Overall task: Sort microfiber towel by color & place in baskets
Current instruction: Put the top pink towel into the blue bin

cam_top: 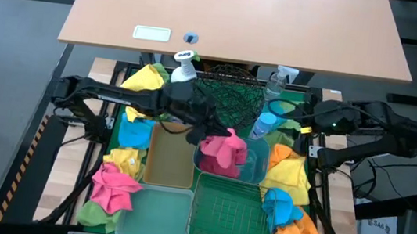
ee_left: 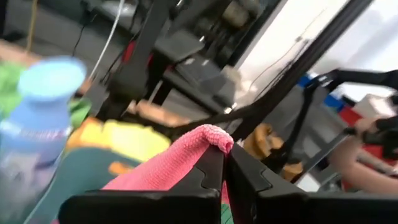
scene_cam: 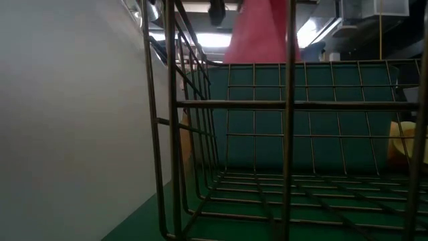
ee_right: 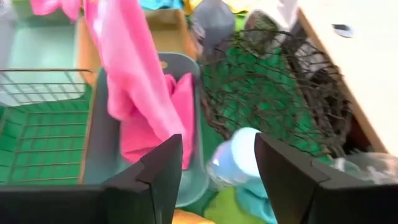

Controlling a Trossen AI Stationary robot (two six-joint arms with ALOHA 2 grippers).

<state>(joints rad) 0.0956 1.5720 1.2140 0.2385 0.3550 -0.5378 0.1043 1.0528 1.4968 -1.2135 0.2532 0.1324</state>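
Over teal bin [cam_top: 254,165]: fuzzy pink towel [cam_top: 225,146].

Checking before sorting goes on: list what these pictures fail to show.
- Black mesh basket: high view, its contents are lost behind the dark wire.
- Pink towel: low view, its top is cut off by the edge.
- Left gripper: shut on the towel; left wrist view, the hanging part is hidden by its fingers.
- Teal bin: right wrist view, partly behind the right gripper.
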